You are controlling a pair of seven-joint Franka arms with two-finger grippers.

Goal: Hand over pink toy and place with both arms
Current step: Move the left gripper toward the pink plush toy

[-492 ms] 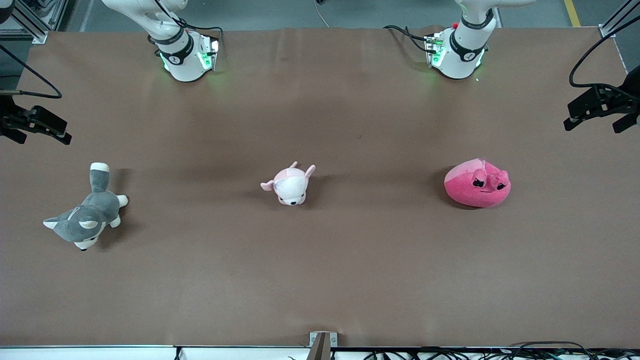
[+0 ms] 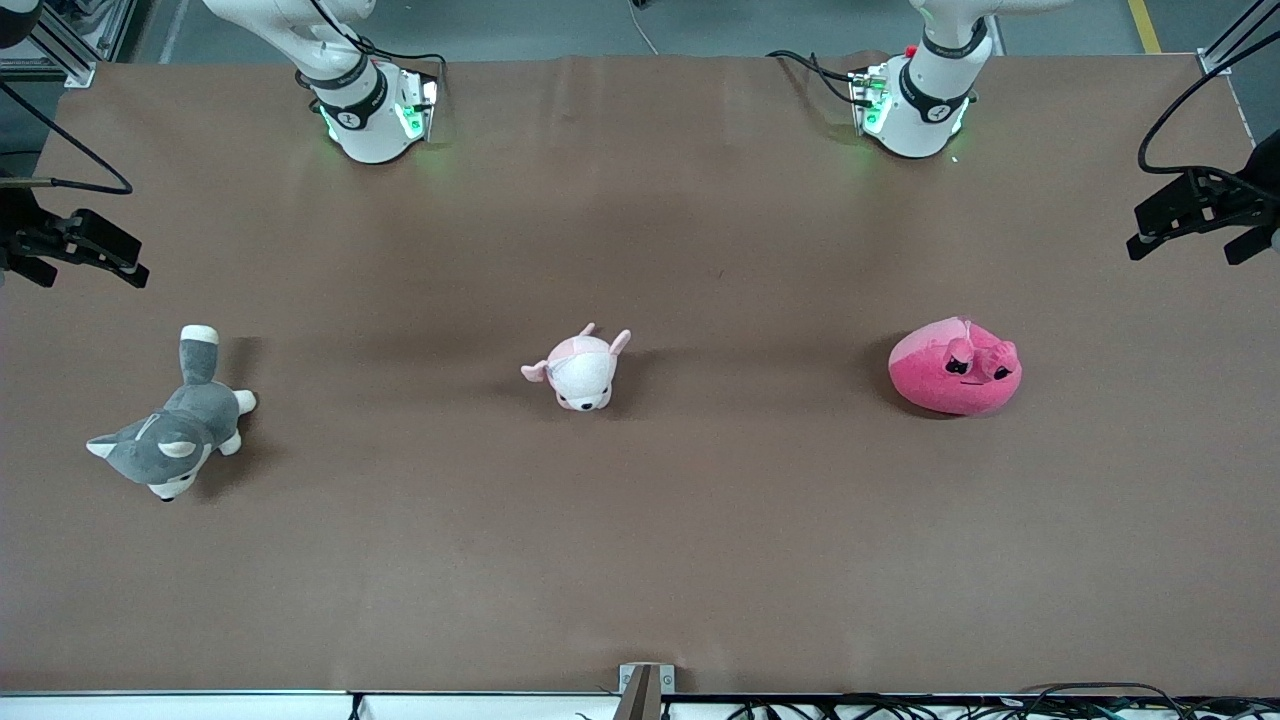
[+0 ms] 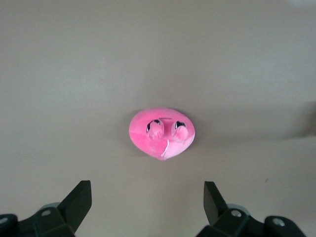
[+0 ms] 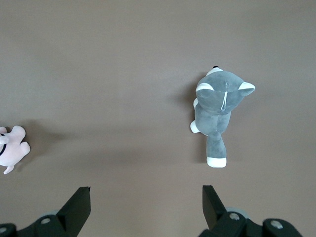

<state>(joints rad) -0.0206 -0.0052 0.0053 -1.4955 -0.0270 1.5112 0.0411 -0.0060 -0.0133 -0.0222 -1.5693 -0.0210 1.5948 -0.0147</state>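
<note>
Reaching down for the pink toy (image 2: 955,366) is the step I have in front of me, and I judge that nothing of the task is done yet: the toy lies on the table (image 2: 700,550), toward the left arm's end, untouched. To do this well, I would lower the left gripper (image 3: 147,205) slowly, keep the round body in the middle between the two fingers, and close on the widest soft part, not on the small ears, because plush gives way and can slip out.

In the left wrist view the jaws are wide apart and hold nothing. The toy is well apart from them, on the table below, and sits about midway between the two fingertips, so I think only a small correction is needed.

The right gripper (image 4: 146,205) waits high over the right arm's end of the table, its jaws also apart and empty, with the grey dog (image 2: 168,435) under it. The small pale pink animal (image 2: 580,369) lies between the two other toys.
</note>
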